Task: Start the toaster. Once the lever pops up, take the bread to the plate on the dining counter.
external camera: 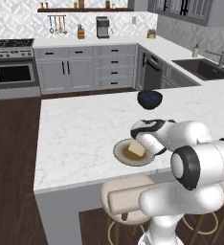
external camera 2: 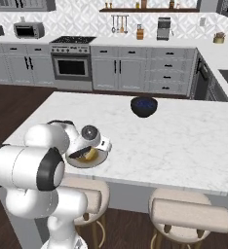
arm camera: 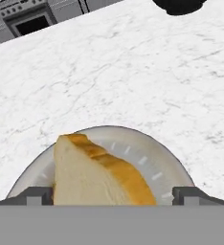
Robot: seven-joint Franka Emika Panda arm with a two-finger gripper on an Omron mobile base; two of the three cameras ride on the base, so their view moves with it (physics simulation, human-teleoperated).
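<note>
The bread point(arm camera: 92, 174) sits on the plate point(arm camera: 152, 158), and the plate rests on the marble dining worktop point(external camera: 80, 129) near its front edge, just above a stool point(external camera: 126, 196). So the carrying part of the task looks essentially finished: the slice is where it is meant to end up. In the hand view the two finger tips of the end effector point(arm camera: 113, 196) stand far apart on either side of the slice, with a clear gap to it only on the right, so the end effector is released and grasps nothing. The slice seems to lean slightly on the plate rather than lie flat, though I cannot be sure. A dark blue bowl point(external camera: 150, 99) stands well apart, farther back on the same slab. What seems left is only to lift the arm clear without nudging the bread.
</note>
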